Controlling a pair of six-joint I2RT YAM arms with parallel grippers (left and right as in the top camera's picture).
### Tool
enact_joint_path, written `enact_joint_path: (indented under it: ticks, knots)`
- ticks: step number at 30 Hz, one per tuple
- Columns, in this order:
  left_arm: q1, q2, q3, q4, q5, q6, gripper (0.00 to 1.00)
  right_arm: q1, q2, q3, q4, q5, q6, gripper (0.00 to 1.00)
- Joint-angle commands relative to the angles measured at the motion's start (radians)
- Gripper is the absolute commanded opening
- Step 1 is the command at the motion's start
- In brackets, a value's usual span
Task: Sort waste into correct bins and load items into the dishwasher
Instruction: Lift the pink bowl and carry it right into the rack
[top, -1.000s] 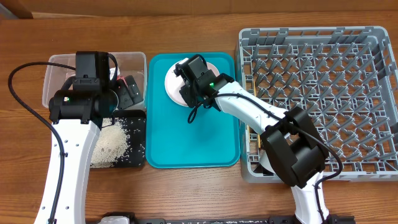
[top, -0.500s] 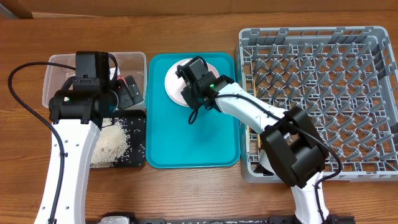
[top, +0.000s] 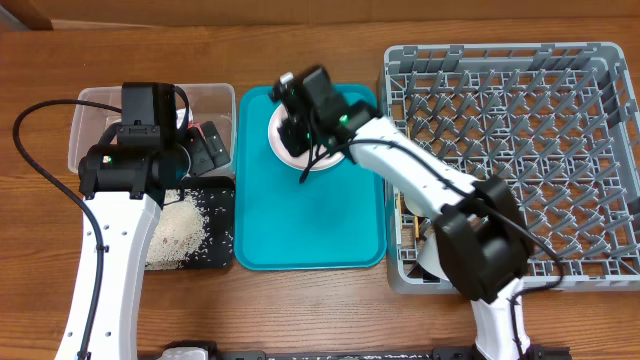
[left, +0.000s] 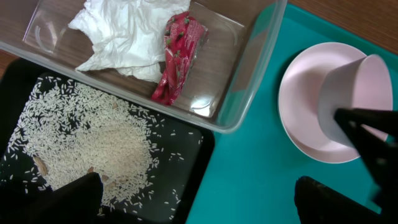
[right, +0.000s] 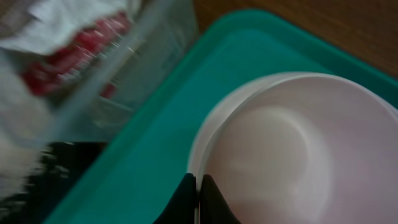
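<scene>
I read the right tool (right: 198, 186) as pinched on the white cup (left: 354, 93) rim. Cup is tilted in the air above the pink plate (left: 305, 112) just below it, on the teal tray (left: 261, 180). Left tool (left: 196, 205) is spread wide, with napkin (left: 124, 31) and red wrapper (left: 177, 56) in the clear tub (left: 252, 74) ahead of it.

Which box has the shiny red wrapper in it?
The clear plastic tub: the red wrapper lies in it beside the crumpled white napkin. The black tray next to it holds rice grains, no wrapper.
</scene>
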Motion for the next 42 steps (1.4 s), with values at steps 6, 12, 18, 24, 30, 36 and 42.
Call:
enact_joint_path:
  ticks: [6, 12, 18, 24, 30, 36, 42]
  knots:
    - [0.004, -0.002, 0.014, 0.001, -0.002, 0.001, 1.00, -0.294, -0.225, 0.093, -0.027, -0.659, 0.181, 0.04]
    - [0.004, -0.002, 0.014, 0.001, -0.002, 0.001, 1.00, -0.574, -0.180, 0.064, -0.042, -1.117, 0.194, 0.04]
    - [0.004, -0.002, 0.014, 0.001, -0.002, 0.001, 1.00, -0.723, -0.080, -0.011, -0.050, -1.282, 0.193, 0.04]
    - [0.004, -0.002, 0.014, 0.001, -0.002, 0.001, 1.00, -0.749, 0.001, -0.064, -0.125, -1.341, 0.200, 0.04]
    - [0.004, -0.002, 0.014, 0.001, -0.002, 0.001, 1.00, -0.749, 0.004, -0.105, -0.156, -1.341, 0.196, 0.04]
    - [0.004, -0.002, 0.014, 0.001, -0.002, 0.001, 1.00, -0.761, 0.004, -0.129, -0.202, -1.262, 0.189, 0.04]
    - [0.004, -0.002, 0.014, 0.001, -0.002, 0.001, 1.00, -0.800, 0.004, -0.134, -0.307, -1.056, 0.189, 0.14]
